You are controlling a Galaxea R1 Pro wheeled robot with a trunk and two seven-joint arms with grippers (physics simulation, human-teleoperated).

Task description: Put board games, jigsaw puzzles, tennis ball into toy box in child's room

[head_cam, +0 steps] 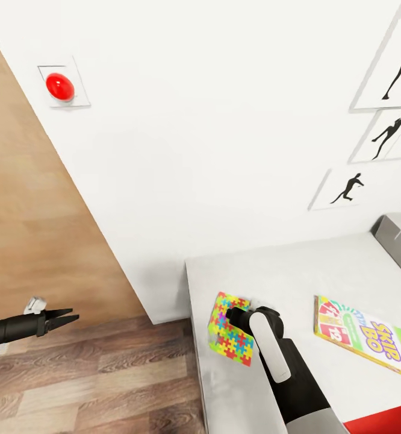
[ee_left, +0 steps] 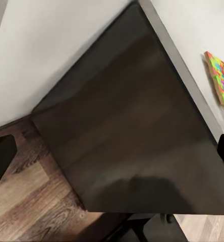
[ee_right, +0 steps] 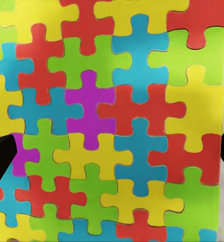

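While the right arm reaches up from the 6 o'clock edge of the head view, leaning slightly toward 11 o'clock over the light-grey table, its gripper sits at the jigsaw puzzle, though whether the fingers actually clasp the board cannot be told. That puzzle lies near the table's corner by the white wall, one end lifted so it looks tilted, its long axis running roughly 11 to 5 o'clock. In the right wrist view the puzzle spreads flat beneath the camera, with dark fingertips at either side, set wide apart. A yellow, green and red board game lies flat at 3 o'clock of the puzzle, well apart, its long axis running 10 to 4 o'clock. Over the wood floor, the left gripper is held level, pointing toward 3 o'clock, its fingers spread apart with nothing between them.
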